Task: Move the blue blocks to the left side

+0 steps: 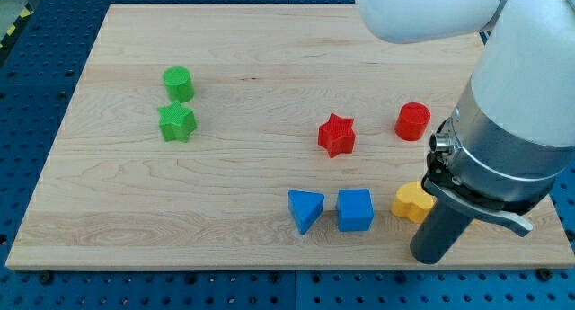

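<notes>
The pale wooden board (269, 94) fills most of the camera view, lying on a blue perforated table (54, 4) that shows around its edges. I take the blue cube as the landmark for every place below.

The white and grey arm body (512, 103) comes down from the view's top right corner, well to the right of and above the blue cube. From it hangs the dark rod, and my tip (435, 259) rests on the board near the view's bottom edge, to the right of the blue cube and slightly lower, apart from it. There are no fingers on this arm, so there is nothing to be open or closed; the rod is one solid piece.

The blue cube (355, 210) sits low on the board, right of centre. The blue triangular block (305, 209) stands just beside it on the view's left, with a narrow gap between them. Both blue blocks lie in the board's right half.

The yellow block (411, 202), rounded in shape, lies to the right of the blue cube, between it and the rod, and seems to touch the rod.

The red star block (337, 135) is above the blue cube, slightly left. The red cylinder (413, 121) is above and to the right.

The green star block (177, 123) and the green cylinder (178, 83) just above it are far to the upper left of the blue cube.
</notes>
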`<state>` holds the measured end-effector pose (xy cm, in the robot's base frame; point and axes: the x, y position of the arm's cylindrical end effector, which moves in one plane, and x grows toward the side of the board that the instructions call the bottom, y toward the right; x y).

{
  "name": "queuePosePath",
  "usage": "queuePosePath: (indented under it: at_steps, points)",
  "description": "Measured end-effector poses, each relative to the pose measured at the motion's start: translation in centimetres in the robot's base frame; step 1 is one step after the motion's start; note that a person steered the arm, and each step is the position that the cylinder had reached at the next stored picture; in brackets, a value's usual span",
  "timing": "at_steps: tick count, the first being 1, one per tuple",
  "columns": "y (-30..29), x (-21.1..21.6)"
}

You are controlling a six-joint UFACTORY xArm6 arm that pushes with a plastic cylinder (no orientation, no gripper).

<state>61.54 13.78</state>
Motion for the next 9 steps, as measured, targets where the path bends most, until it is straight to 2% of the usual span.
queuePosePath:
  at_steps: [5,9]
  points:
    - [-1.8,-2.5]
    - [-10.2,-3.3]
